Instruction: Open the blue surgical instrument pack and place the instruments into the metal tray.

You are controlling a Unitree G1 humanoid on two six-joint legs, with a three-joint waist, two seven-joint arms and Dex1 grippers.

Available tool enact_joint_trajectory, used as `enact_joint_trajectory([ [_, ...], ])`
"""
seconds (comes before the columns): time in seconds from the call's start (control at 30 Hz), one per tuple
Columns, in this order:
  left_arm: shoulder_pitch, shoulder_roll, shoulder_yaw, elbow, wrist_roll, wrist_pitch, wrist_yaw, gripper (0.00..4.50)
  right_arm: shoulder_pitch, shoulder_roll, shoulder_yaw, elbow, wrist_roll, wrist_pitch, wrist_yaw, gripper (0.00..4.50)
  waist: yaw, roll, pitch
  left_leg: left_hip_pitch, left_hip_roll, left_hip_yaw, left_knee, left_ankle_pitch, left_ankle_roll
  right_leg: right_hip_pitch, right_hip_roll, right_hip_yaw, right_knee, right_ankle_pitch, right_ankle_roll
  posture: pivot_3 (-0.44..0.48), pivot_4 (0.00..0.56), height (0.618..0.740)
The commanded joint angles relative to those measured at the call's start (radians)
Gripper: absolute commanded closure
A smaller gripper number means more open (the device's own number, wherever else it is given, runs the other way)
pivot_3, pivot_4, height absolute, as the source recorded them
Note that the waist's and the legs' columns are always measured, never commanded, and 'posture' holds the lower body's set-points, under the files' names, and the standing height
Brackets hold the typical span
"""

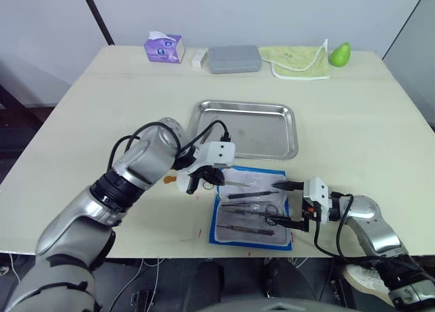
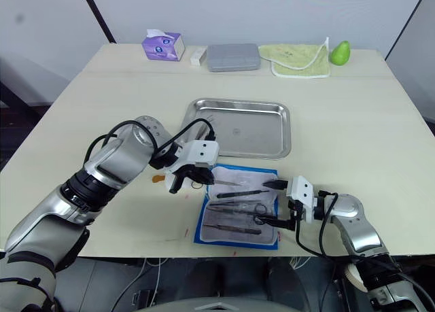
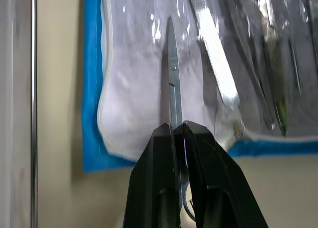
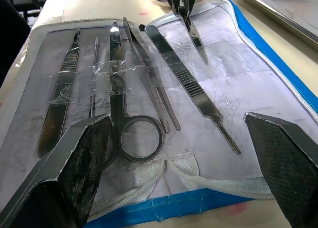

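The blue surgical instrument pack (image 1: 250, 213) lies open on the counter (image 1: 81, 128), just in front of the metal tray (image 1: 248, 127). The left end effector (image 3: 179, 131) is clamped on a pair of scissors (image 3: 172, 84) over the pack's lining. The right end effector (image 1: 289, 204) hovers at the pack's right edge, fingers spread wide apart, above the remaining instruments (image 4: 144, 84).

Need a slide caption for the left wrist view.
Left gripper shut on small scissors, over the opened blue surgical instrument pack.
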Motion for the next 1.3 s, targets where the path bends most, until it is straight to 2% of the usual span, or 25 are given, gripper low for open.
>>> enact_joint_trajectory([
  [0.03,0.013,0.072,0.082,-0.059,-0.035,0.001,-0.029,4.47,0.042,-0.008,0.078,0.095,-0.084,0.047,0.007,0.0,0.0,0.0,0.0,0.0,0.0,0.0,0.0,0.0,0.0,0.0,0.0,0.0,0.0,0.0,0.0,0.0,0.15,0.74],
  [0.27,0.089,0.172,0.225,-0.115,-0.14,0.01,-0.028,4.47,0.042,-0.017,0.069,0.099,-0.077,0.042,0.018,0.0,0.003,0.0,0.0,0.001,0.001,-0.001,0.0,0.0,0.0,0.0,-0.001,0.0,0.0,0.0,0.0,0.0,0.15,0.74],
  [0.43,0.136,0.124,0.418,-0.172,-0.286,0.2,0.096,4.47,0.035,-0.027,0.058,0.105,-0.067,0.037,0.037,0.0,0.006,0.0,0.0,0.0,0.001,-0.001,0.0,0.0,0.0,0.0,-0.001,0.0,0.0,0.0,0.0,0.0,0.15,0.74],
  [0.57,0.148,0.029,0.518,-0.213,-0.339,0.373,0.255,4.47,0.03,-0.035,0.05,0.11,-0.057,0.029,0.054,0.0,0.007,0.0,0.0,0.0,0.001,-0.001,0.0,0.0,0.0,0.0,-0.001,-0.001,0.0,0.0,0.0,0.0,0.15,0.74],
  [0.67,0.138,-0.084,0.573,-0.245,-0.336,0.519,0.453,4.47,0.025,-0.041,0.047,0.119,-0.054,0.019,0.071,0.0,0.009,-0.001,0.0,0.0,0.0,-0.002,0.0,0.0,0.0,0.0,-0.001,-0.001,0.0,0.0,0.0,0.0,0.15,0.74],
  [0.9,0.058,-0.28,0.576,-0.229,-0.275,0.728,0.794,4.47,0.015,-0.039,0.037,0.139,-0.048,-0.002,0.091,0.0,0.01,-0.002,0.001,0.0,-0.001,-0.003,0.001,0.0,0.0,0.001,-0.002,-0.002,0.0,0.0,0.001,0.0,0.15,0.74],
  [0.93,0.047,-0.299,0.572,-0.22,-0.277,0.743,0.816,4.47,0.013,-0.038,0.036,0.144,-0.047,-0.007,0.095,0.0,0.01,-0.002,0.001,0.0,-0.001,-0.003,0.001,0.0,0.0,0.001,-0.002,-0.002,0.0,0.0,0.001,0.0,0.15,0.74],
  [1.07,-0.034,-0.497,0.601,-0.072,-0.185,0.756,1.062,4.47,-0.001,-0.028,0.034,0.167,-0.051,-0.025,0.098,0.0,0.01,-0.002,0.0,0.0,-0.002,-0.004,0.001,0.0,0.0,0.002,-0.003,-0.002,0.0,0.0,0.001,0.0,0.15,0.74],
  [1.3,-0.059,-0.602,0.587,0.091,-0.129,0.667,1.238,4.47,-0.004,-0.034,0.031,0.17,-0.049,-0.032,0.103,0.0,0.007,-0.002,0.0,0.0,-0.002,-0.004,0.0,0.0,-0.001,0.001,-0.003,-0.002,0.001,0.001,0.001,0.0,0.15,0.74],
])
